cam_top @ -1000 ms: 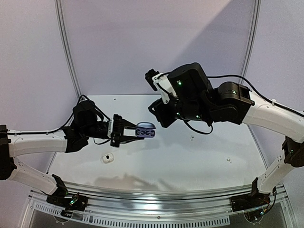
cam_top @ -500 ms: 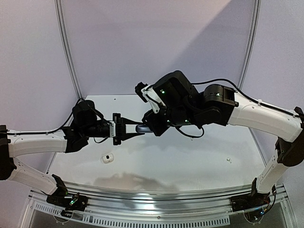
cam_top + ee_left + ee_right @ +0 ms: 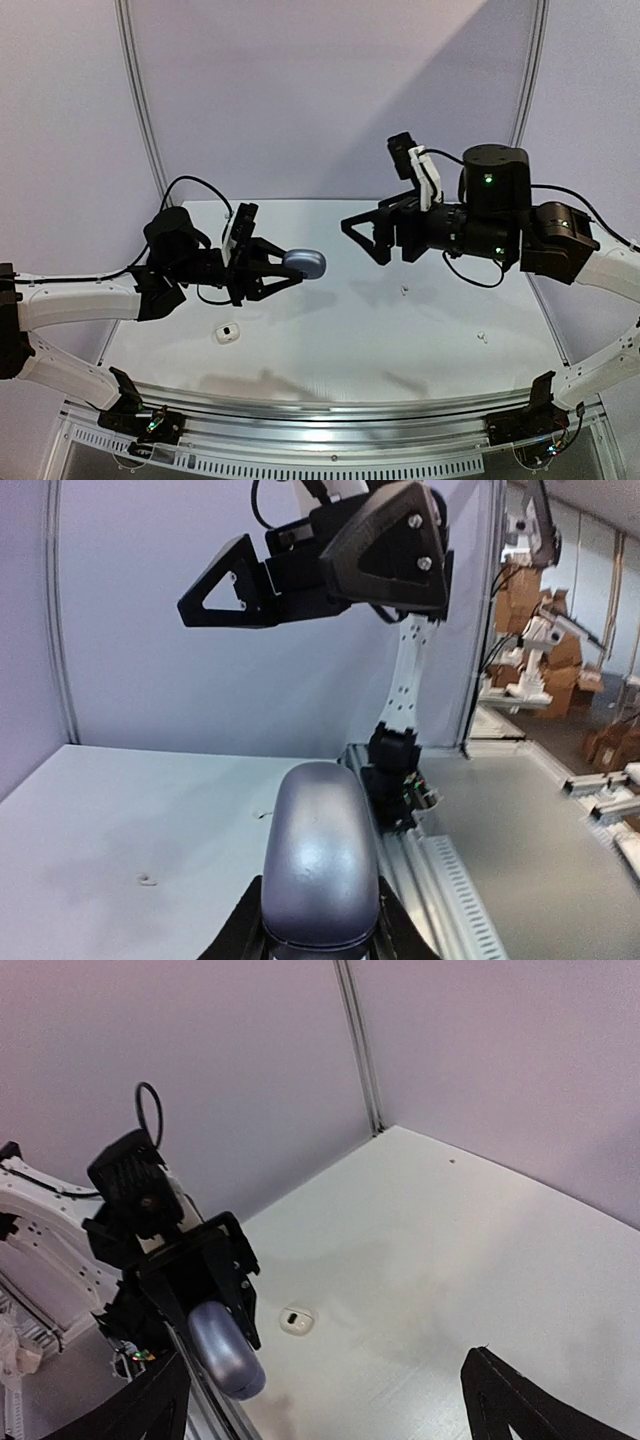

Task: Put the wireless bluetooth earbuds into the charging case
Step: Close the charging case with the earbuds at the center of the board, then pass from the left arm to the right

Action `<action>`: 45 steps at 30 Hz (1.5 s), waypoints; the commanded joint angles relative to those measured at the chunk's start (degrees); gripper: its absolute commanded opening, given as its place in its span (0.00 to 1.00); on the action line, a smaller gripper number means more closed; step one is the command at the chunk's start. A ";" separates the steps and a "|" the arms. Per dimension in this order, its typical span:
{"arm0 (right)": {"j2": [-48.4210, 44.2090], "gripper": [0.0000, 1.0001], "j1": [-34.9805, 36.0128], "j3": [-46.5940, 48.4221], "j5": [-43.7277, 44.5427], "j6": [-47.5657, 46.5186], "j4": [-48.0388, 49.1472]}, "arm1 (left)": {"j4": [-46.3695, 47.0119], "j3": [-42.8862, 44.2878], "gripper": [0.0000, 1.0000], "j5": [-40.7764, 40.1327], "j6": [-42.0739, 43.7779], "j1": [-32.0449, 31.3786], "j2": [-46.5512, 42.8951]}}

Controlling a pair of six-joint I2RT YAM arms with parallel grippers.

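A grey-purple charging case (image 3: 305, 264) hangs above the table with its lid closed, and my left gripper (image 3: 288, 270) is shut on it. In the left wrist view the case (image 3: 320, 855) fills the space between the fingers of the left gripper (image 3: 320, 935). My right gripper (image 3: 373, 236) stands open and empty, apart from the case to its left. The right wrist view shows the case (image 3: 226, 1346) below left, with the right gripper (image 3: 325, 1410) spread wide. Two tiny white earbuds (image 3: 404, 291) (image 3: 481, 338) lie on the table. No dark earbuds show.
A small white pebble-like case (image 3: 227, 334) lies on the table at the near left, also seen as the white case (image 3: 296, 1320) from the right wrist. The table's metal rail (image 3: 330, 410) runs along the near edge. Purple walls close the back.
The right gripper came onto the open case, then drew back right and opened wide. The case lid, open a second ago, is now closed. The left gripper rose slightly.
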 commanded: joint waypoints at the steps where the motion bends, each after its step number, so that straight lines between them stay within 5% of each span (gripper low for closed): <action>1: 1.20 0.96 -0.64 -1.29 -16.17 0.78 9.77 | 10.99 1.84 0.00 3.50 -17.85 0.44 1.15; 9: 5.30 0.87 -1.59 0.88 -28.20 -1.09 10.24 | 13.48 3.00 0.00 4.22 -22.20 0.68 1.81; 14: 8.44 0.66 -2.39 2.50 -31.31 -0.10 10.36 | 13.34 3.19 0.00 4.01 -22.09 0.69 1.98; 17: 9.66 0.43 -3.15 2.66 -32.44 1.02 11.04 | 13.20 3.19 0.00 4.10 -21.93 0.70 1.87; 22: 10.06 0.41 -3.45 1.92 -32.67 1.94 12.22 | 13.37 3.03 0.00 3.73 -21.66 0.70 1.80; 34: 11.75 0.00 -3.43 3.48 -35.97 2.12 10.95 | 14.00 2.85 0.00 2.95 -21.70 0.88 1.89; 36: 12.07 0.00 -3.49 4.00 -36.02 1.79 10.62 | 13.98 2.83 0.00 3.21 -21.23 0.88 1.88; 37: 12.16 0.00 -3.77 4.03 -35.77 1.71 10.69 | 13.86 2.76 0.03 3.21 -20.95 0.88 1.80; 38: 11.99 0.00 -3.99 3.99 -35.28 1.69 10.84 | 13.56 2.70 0.24 3.21 -20.52 0.88 1.74; 40: 11.41 0.00 -4.75 3.68 -33.32 1.84 10.79 | 12.57 2.54 0.86 2.70 -19.03 0.95 1.54; 41: 10.72 0.00 -5.29 3.37 -32.18 1.98 10.76 | 11.82 2.45 0.98 2.23 -18.10 1.01 1.42; 45: 8.39 0.00 -7.95 1.67 -28.21 3.15 10.06 | 6.06 2.01 0.99 0.62 -12.29 1.38 0.85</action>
